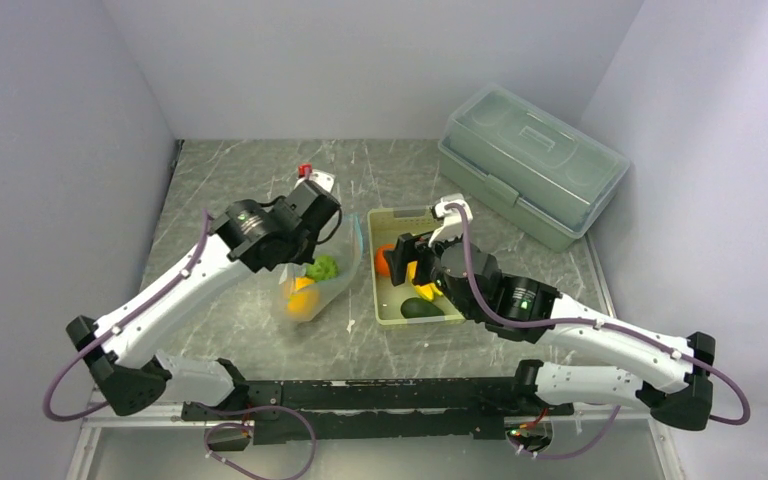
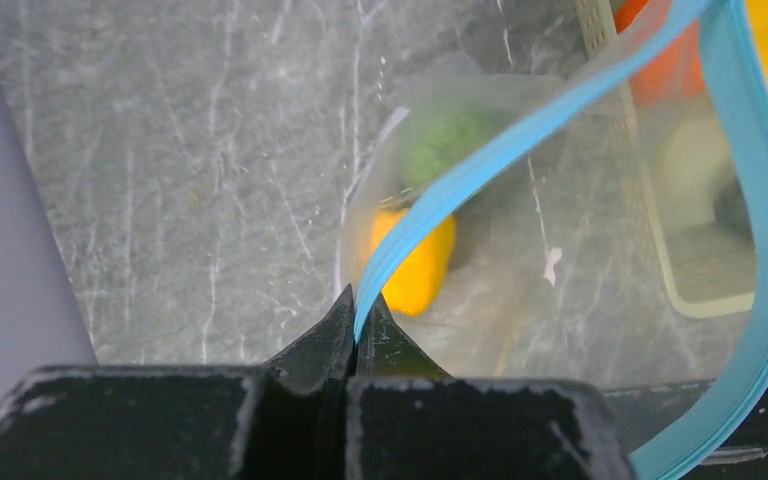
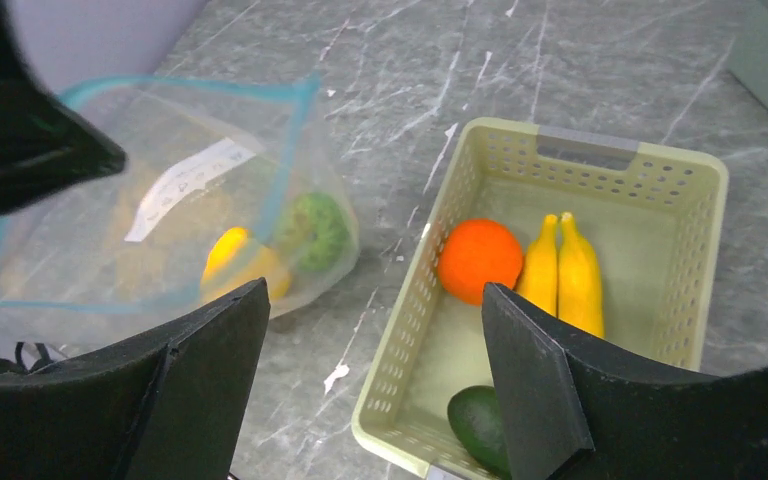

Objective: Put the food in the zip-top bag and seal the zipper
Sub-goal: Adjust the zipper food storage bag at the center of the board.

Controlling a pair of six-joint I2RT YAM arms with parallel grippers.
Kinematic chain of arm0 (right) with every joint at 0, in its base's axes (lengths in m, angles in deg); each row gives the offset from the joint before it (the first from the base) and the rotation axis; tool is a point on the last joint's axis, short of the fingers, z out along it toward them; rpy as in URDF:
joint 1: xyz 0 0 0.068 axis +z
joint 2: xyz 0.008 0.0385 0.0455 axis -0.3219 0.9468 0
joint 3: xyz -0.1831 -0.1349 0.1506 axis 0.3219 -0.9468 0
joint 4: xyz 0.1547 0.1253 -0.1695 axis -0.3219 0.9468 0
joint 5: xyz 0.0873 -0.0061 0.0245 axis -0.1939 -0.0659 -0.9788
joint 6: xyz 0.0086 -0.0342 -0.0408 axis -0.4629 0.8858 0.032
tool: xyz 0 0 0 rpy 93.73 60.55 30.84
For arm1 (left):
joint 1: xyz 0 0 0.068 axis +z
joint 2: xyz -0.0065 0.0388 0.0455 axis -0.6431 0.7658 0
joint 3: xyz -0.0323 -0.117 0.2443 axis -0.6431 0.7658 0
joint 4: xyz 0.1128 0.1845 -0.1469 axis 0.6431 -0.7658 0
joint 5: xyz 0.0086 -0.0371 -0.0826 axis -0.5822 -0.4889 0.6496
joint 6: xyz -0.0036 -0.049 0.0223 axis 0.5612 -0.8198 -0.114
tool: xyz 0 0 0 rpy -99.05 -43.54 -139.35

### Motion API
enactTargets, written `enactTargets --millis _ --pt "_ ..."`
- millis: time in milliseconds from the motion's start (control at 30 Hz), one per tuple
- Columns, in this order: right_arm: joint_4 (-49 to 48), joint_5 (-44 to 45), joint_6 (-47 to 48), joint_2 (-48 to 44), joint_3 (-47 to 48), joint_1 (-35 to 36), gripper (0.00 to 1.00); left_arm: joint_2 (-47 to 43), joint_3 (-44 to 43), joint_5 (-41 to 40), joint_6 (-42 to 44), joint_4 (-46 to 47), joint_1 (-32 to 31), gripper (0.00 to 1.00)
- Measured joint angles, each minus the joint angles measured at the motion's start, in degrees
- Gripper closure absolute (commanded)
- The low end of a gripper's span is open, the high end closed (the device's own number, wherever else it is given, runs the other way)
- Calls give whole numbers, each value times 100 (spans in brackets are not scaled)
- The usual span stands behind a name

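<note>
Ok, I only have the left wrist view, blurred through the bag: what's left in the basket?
Observer: An orange, bananas and an avocado.
Operator: Is the right gripper holding any of them?
Observer: No. The right gripper is open and empty, hovering over the basket.
Operator: Anything beyond the basket?
Observer: A lidded box, at the far right of the table.

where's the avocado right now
In the top view the avocado lies at the near end of the basket, right of table centre, just nearer the arms than the orange ball and bananas.
</note>
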State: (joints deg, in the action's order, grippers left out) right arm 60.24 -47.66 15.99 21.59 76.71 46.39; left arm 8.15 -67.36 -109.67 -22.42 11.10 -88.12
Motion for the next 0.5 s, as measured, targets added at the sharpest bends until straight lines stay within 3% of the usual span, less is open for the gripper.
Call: enactTargets --millis 300,500 --pt "236 273 -4 98 0 -50 14 -289 -151 -531 225 -212 0 99" --pt "564 151 -118 562 39 -481 14 -306 107 -813 262 -192 0 100"
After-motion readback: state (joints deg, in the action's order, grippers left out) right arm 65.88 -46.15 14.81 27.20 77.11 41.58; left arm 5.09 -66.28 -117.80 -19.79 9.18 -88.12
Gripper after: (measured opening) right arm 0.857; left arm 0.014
